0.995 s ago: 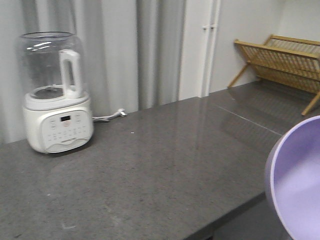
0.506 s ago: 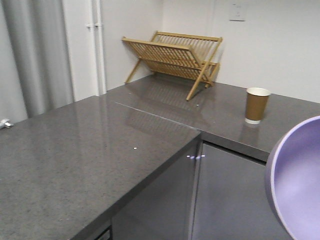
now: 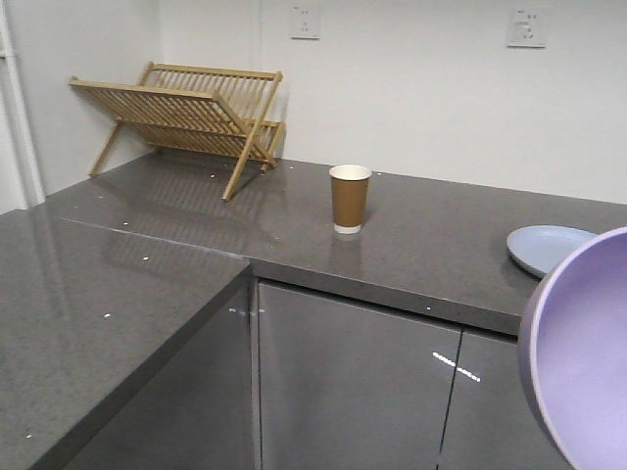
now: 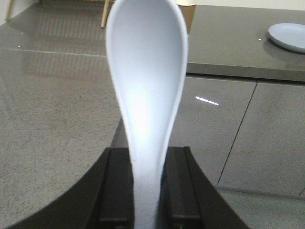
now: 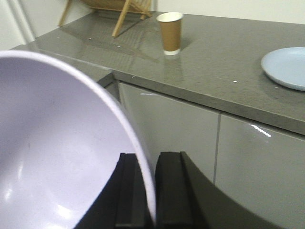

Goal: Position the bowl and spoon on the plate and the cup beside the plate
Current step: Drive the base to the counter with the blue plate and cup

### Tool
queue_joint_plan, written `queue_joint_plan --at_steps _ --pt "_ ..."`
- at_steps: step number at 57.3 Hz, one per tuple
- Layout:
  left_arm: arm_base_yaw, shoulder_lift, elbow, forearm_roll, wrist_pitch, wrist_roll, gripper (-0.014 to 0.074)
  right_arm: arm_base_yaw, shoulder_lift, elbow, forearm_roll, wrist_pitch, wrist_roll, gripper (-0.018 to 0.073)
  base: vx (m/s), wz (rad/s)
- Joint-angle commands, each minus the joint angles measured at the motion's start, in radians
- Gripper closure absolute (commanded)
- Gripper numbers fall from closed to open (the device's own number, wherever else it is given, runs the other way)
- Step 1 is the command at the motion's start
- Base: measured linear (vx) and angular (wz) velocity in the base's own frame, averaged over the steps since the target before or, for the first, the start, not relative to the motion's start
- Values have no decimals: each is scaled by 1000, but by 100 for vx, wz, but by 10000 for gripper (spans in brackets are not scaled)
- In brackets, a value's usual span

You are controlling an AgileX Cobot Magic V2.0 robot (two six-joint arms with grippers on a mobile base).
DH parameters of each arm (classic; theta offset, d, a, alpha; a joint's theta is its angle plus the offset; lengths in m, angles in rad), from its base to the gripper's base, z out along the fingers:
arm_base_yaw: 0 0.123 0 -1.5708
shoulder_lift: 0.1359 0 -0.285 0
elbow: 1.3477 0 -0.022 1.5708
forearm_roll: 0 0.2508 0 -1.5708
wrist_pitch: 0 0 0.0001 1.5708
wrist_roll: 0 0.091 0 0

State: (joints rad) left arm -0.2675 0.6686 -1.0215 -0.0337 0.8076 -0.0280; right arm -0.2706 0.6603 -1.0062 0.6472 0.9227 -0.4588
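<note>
left pincer (image 4: pixel 147 187) clamps spoon (image 4: pixel 145 81); right pincer (image 5: pixel 147 191) clamps bowl (image 5: pixel 62 143); cup (image 3: pixel 349 199) upright.

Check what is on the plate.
Nothing shows on the plate: its visible surface is bare. Its right side is cut off in both wrist views and covered by the bowl in the front view.

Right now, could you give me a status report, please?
Left end effector shut on spoon. Right end effector shut on bowl. Plate bare, cup upright, nothing blocking.
</note>
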Motion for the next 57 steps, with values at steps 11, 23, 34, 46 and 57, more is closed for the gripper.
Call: queue_joint_plan --at_steps 11,23,34,46,57 --pt "-7 1 -22 -3 -84 -7 596 -4 2 -29 40 -69 -8 568 13 -43" --pt "-7 1 -22 -3 -84 -7 596 -4 2 -29 40 -69 -8 568 18 -38" --pt "-7 1 -22 -3 -84 -7 596 -4 2 -29 40 -69 -8 568 22 -29" --pt "-7 1 -22 -3 -84 -7 596 -4 2 -29 40 -69 -8 568 29 -19" --pt "-7 1 -22 -3 -84 -7 596 -4 2 -29 40 -69 -8 568 35 -8"
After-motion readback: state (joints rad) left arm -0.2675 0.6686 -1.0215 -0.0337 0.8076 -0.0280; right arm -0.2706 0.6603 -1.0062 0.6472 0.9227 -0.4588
